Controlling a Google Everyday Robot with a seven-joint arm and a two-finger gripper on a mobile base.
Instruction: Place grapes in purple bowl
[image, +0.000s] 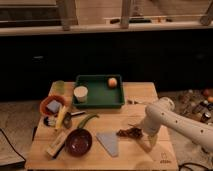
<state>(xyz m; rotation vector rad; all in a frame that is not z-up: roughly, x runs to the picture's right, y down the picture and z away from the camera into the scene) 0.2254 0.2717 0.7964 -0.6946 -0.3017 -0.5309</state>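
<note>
1. Wooden table (145, 95) carries everything. The grapes (130, 133) lie on its bare top toward the near right, a small dark knobbly bunch resting flat, not lifted.
2. Purple bowl (79, 141) sits at the near left, well apart from the grapes, with a grey-blue triangular cloth (109, 142) lying between the two. Its glossy inside appears to hold nothing.
3. White arm reaches in from the right and bends downward. The gripper (149, 144) hangs just right of the grapes, close over the table top, with its jaws apart and nothing between them. Whether a finger touches the bunch, I cannot tell.
4. Green tray (100, 104) on the far side holds a white cup (80, 93) and an orange fruit (113, 82). An orange bowl (42, 104) stands at the left. None of these belongs to the task.
5. Judged from how things lie, the task is at an early stage, with the gripper near the bunch but no grasp made. Closing on the grapes, lifting them, carrying them left past the cloth and releasing them into the purple bowl all remain.
</note>
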